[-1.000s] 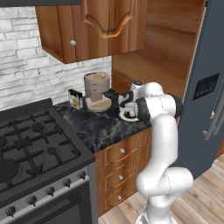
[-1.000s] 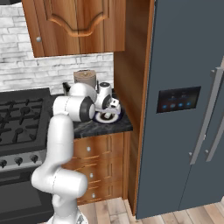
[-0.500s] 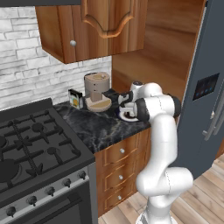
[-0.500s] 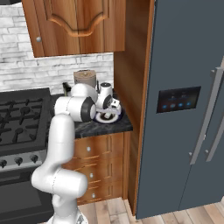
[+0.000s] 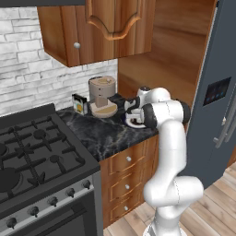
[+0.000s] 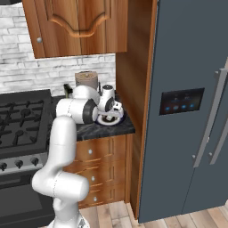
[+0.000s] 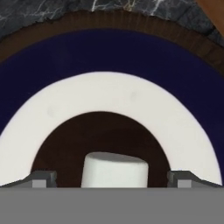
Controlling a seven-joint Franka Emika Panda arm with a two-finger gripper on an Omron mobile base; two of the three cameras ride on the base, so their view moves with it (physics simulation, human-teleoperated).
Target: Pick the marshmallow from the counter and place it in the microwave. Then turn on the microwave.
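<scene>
Marshmallow [image 7: 115,169] on round dish [image 7: 109,92] (dark centre); pincer [image 7: 112,179] wide, straddling it

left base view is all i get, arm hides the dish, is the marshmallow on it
Observer: Yes, the marshmallow stands in the dark middle of the plate.
Operator: are the fingers around it
Observer: The gripper is open, one fingertip on each side of it, gaps showing.
Operator: whats right of the counter
Observer: A tall wooden panel, then a grey fridge.
</scene>
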